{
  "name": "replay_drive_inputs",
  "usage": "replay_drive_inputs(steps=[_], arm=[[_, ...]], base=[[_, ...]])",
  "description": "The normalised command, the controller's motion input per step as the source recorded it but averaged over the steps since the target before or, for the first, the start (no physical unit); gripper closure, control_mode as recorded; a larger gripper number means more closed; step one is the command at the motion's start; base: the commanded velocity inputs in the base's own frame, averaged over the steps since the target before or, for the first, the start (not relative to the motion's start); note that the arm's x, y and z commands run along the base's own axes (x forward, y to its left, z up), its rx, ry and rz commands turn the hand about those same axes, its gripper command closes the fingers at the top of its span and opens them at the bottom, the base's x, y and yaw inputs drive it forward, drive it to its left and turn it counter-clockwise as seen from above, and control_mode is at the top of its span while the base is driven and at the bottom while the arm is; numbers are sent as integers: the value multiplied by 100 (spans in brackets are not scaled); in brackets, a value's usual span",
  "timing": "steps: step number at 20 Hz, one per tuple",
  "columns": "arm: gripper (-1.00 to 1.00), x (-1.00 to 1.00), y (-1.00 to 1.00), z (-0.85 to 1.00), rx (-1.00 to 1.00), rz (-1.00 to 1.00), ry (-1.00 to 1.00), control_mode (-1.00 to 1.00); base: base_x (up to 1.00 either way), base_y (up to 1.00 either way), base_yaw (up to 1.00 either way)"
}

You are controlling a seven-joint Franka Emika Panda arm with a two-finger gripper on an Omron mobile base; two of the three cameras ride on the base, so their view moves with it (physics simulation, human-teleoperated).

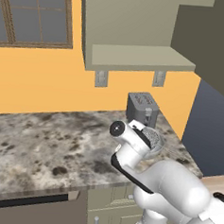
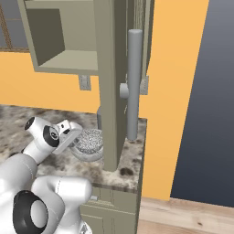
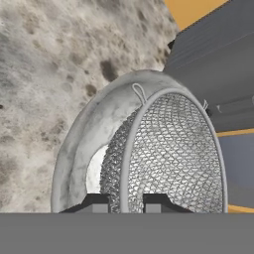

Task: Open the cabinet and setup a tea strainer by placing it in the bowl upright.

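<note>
Tea strainer inside the bowl, rim between the fingers.

No text, label, brand, number or sign can be read anywhere: the toaster at the bench's back right corner, the cabinet door and the gripper all look unmarked.

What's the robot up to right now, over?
Gripper shut on tea strainer rim. Strainer sitting in bowl. Cabinet door open beside it.
</note>
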Motion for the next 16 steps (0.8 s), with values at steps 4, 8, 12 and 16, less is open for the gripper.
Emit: replay_drive_inputs(steps=[4, 8, 12, 16], arm=[[100, 0, 0, 0, 0, 0, 0, -100], [-100, 0, 0, 0, 0, 0, 0, -100], [-100, 0, 0, 0, 0, 0, 0, -100], [-100, 0, 0, 0, 0, 0, 0, -100]], base=[[0, 0, 0], [0, 0, 0], [0, 0, 0], [0, 0, 0]])
